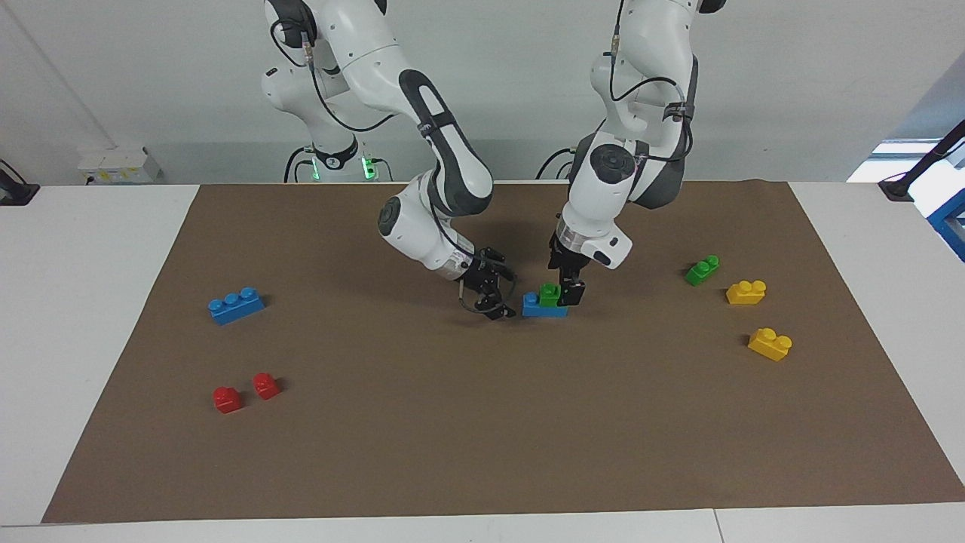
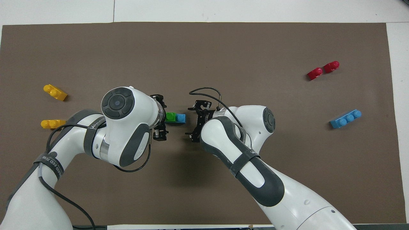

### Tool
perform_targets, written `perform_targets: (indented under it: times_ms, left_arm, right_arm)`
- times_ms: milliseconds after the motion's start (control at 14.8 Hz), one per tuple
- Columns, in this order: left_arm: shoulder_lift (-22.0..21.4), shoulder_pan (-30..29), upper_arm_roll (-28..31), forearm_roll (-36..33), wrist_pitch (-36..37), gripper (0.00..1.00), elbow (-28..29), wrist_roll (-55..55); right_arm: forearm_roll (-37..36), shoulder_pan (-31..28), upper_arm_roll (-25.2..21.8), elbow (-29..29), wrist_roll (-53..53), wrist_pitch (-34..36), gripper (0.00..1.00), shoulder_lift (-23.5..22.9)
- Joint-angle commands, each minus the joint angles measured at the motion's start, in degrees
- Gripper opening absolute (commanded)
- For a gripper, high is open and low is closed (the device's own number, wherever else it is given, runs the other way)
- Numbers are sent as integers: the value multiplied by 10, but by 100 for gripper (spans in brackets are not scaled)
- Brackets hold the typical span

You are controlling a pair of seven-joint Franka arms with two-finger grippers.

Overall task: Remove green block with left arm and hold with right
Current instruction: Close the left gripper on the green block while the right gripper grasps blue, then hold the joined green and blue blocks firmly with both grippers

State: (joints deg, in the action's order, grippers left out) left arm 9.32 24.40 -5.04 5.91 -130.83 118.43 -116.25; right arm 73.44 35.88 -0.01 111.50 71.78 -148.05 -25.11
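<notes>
Green block [image 1: 549, 293] sitting pressed onto blue three-stud brick [image 1: 537, 305] mid-mat, covering the end toward the left arm, one blue stud showing at the other end. Left gripper [image 1: 570, 291] standing nearly vertical at the block, fingers spread wide, straddling its left-arm end and not yet clamping; coming from above probably so it can pull the block straight up off the studs. Right gripper [image 1: 499, 296] lying low and slanted just beside the brick's bare end, fingers open, nothing held; likely lining up to pin the blue base so it isn't lifting along with the block. Whether either gripper is touching plastic, cannot tell. Spare pieces lying well apart and out of the way: second blue brick [image 1: 237, 305], two red blocks [image 1: 245, 392], darker green brick [image 1: 702, 269], two yellow bricks [image 1: 758, 317] on brown mat [image 1: 482, 452]
</notes>
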Motion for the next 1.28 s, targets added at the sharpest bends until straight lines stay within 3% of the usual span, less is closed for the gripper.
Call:
perform_targets:
  times_ms: [0, 1213]
  left_arm:
    - [-16, 11, 9, -6, -19, 100, 27, -9]
    - [-15, 10, 10, -11, -21, 100, 27, -10]
  right_arm:
    - [24, 7, -1, -20, -5, -14, 100, -10]
    - [36, 33, -2, -37, -3, -56, 100, -31]
